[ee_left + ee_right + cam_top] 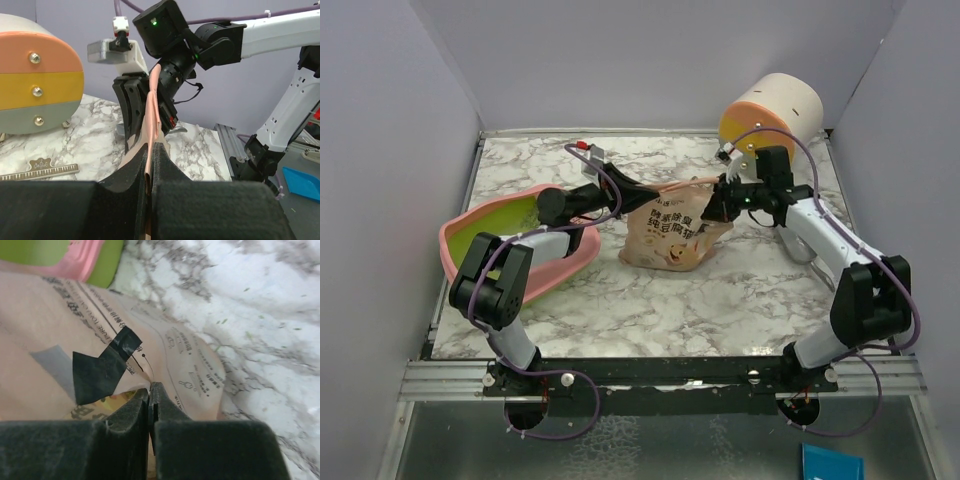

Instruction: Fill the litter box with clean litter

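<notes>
The tan pouch [670, 235] with the cartoon cat stands mid-table, its top edge stretched between both grippers. My left gripper [648, 190] is shut on the left end of that edge; in the left wrist view the thin pink strip [152, 115] runs out from between its jaws [150, 152]. On the right end my right gripper [714, 208] is shut, its jaws [150, 389] pinching the pouch [195, 365] beside a patch of black tape [100, 367]. The pink litter box [490, 225] lies at the left, yellow-green inside. The clean litter is hidden inside the pouch.
The round cream-orange-yellow drawer unit [772, 115] stands at the back right, close behind my right arm. A small grey and red part is mounted on my left gripper. A tan ruler-like strip [40, 170] lies by the drawer unit. Purple walls close three sides.
</notes>
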